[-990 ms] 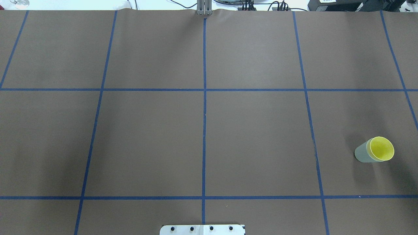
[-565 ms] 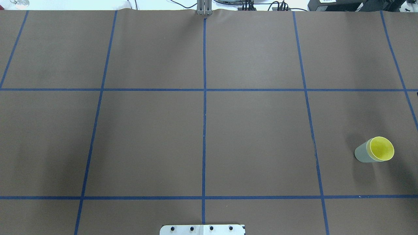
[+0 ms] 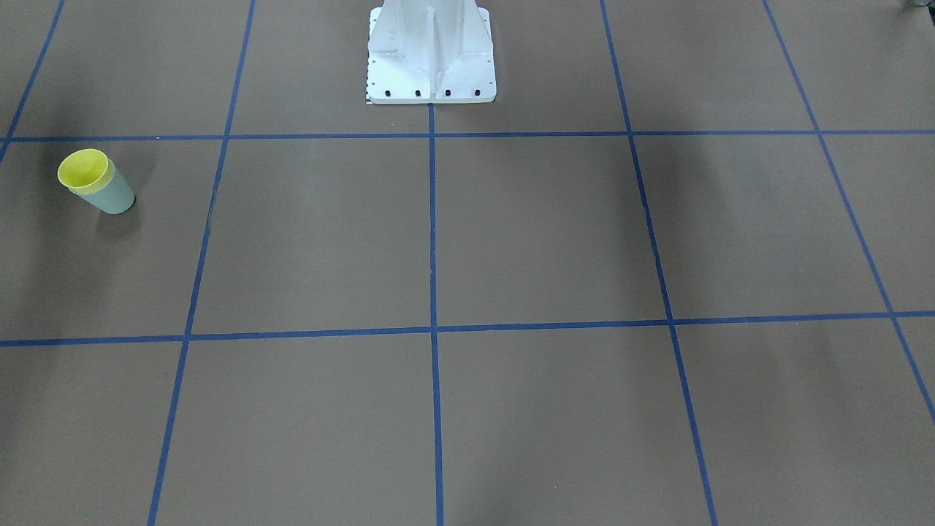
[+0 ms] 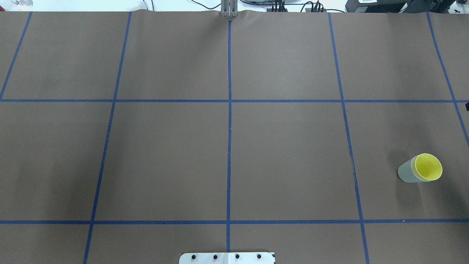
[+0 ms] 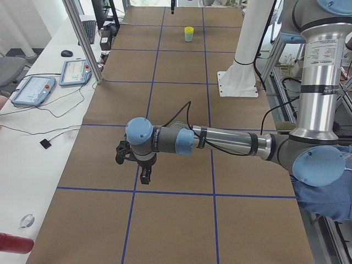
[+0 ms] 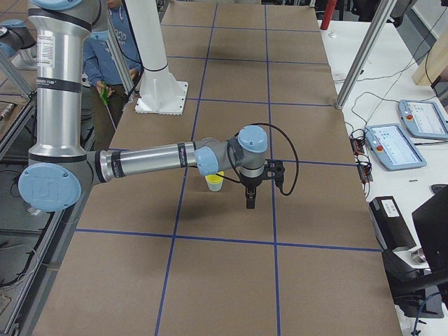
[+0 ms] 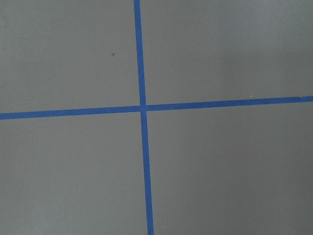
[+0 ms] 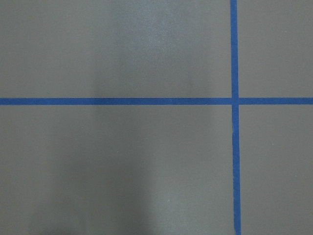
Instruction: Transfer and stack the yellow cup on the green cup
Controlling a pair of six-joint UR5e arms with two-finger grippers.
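Observation:
The yellow cup sits nested inside the green cup, upright on the brown table at the near right. The pair also shows in the front view, yellow cup in green cup. In the left side view the pair is far off, yellow cup in green cup. My left gripper hangs over the table's left end, far from the cups. My right gripper hangs high over the table's right end, apart from the yellow cup. I cannot tell whether either gripper is open. Both wrist views show only table and tape.
Blue tape lines divide the brown table into squares. The white robot base stands at the middle of the near edge. Teach pendants lie on side benches. A person stands behind the robot.
The cups have not moved. A small dark bit has come in at the right edge of the overhead view.

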